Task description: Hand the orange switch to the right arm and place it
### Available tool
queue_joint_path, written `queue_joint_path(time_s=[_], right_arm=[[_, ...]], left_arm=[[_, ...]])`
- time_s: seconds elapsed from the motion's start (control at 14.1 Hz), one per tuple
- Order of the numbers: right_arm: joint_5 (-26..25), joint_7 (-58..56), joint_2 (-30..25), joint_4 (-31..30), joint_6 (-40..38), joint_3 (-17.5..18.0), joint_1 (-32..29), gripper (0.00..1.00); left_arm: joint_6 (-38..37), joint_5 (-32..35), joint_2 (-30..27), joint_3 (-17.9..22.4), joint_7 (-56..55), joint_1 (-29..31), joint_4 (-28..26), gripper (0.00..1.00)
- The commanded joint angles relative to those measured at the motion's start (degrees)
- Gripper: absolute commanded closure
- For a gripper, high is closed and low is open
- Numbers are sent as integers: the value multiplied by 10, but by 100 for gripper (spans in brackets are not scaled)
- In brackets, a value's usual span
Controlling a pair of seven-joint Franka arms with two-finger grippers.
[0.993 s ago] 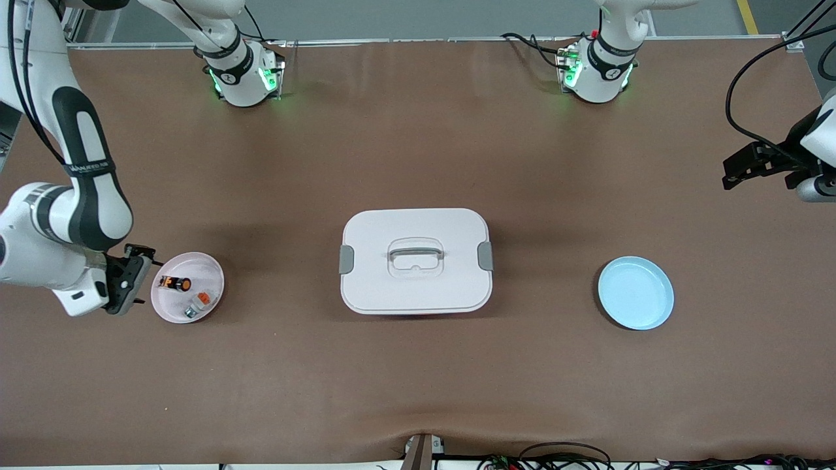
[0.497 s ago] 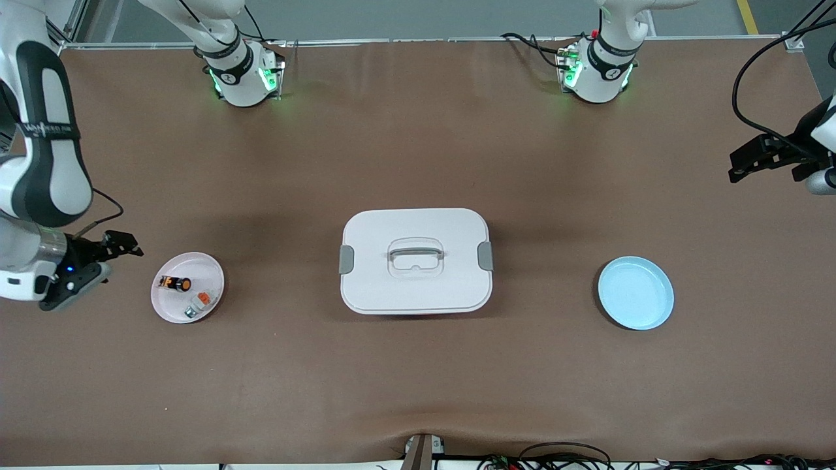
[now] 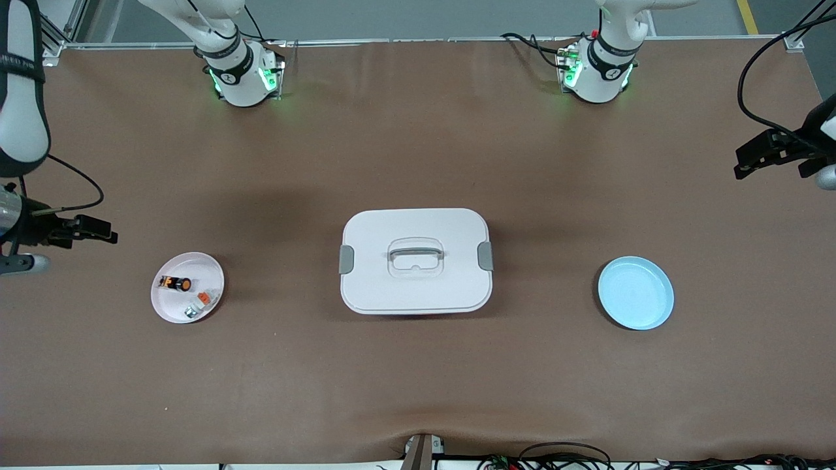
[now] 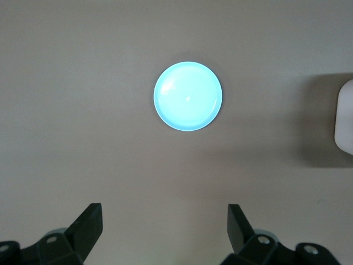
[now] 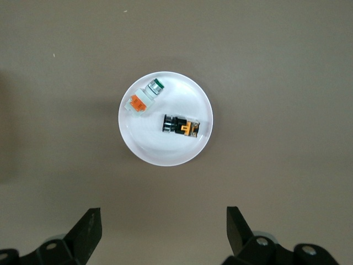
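The orange switch, a small black block with a round orange cap, lies in the pale pink plate near the right arm's end of the table. It also shows in the right wrist view, lying on its side in the plate. My right gripper is open and empty, up in the air over bare table beside that plate; its own view shows it wide open. My left gripper is open and empty, high over the left arm's end of the table, with bare table between its tips.
A small white-grey piece with an orange tab lies in the same plate, beside the switch. A white lidded box stands mid-table. A light blue plate sits toward the left arm's end and shows in the left wrist view.
My right gripper has lifted and drawn away from the pink plate toward the table's end. My left gripper has drifted slightly outward. The switch has not moved.
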Motion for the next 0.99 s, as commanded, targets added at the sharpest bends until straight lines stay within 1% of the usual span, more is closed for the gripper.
queue_joint_path(time_s=[0.0, 0.21, 0.35, 0.43, 0.57, 0.71, 0.78, 0.92], right_arm=[[-13, 79, -9, 25, -25, 6, 0, 0], [-7, 78, -23, 28, -34, 3, -8, 0], [-9, 76, -47, 28, -39, 3, -8, 0], [-9, 77, -56, 28, -53, 3, -7, 0], [-8, 76, -77, 28, -68, 5, -5, 0], [-7, 80, -98, 28, -84, 11, 2, 0], [-4, 83, -107, 28, -96, 12, 6, 0], [-3, 98, -118, 29, -105, 14, 14, 0]], left_arm=[[-14, -10, 13, 1, -8, 1, 8, 0], [-21, -10, 13, 0, -6, 1, 10, 0], [-22, -10, 12, -5, -13, -6, 10, 0], [-22, -11, 11, -6, -16, -6, 10, 0], [-22, -14, 1, -24, -17, -4, 6, 0], [-22, -24, -10, -29, -18, -6, -2, 0], [-21, -33, -18, -37, -24, -3, -5, 0], [-21, -33, -19, -38, -27, -1, -5, 0]])
